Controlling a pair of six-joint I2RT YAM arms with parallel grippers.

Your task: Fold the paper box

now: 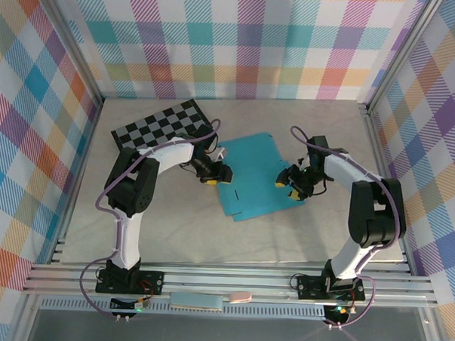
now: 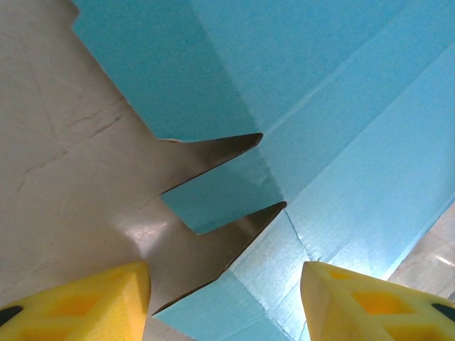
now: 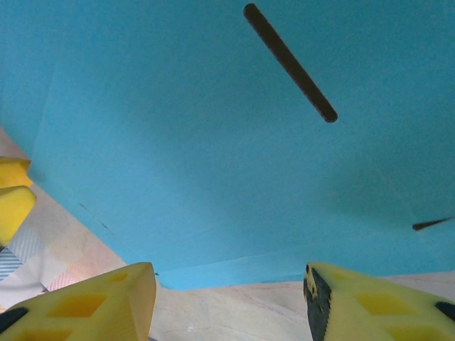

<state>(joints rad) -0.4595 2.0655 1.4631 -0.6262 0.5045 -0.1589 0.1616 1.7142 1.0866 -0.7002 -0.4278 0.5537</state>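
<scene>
Hovering at opposite edges of the paper box, left gripper and right gripper are holding fingers spread, pinching nothing; likely best lifting flaps along creases.

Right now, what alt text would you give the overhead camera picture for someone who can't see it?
A turquoise paper box, still an unfolded sheet, lies flat on the table, with the left fingers at its left edge and the right fingers at its right edge. A black-and-grey checkerboard lies at the table's far left.
</scene>
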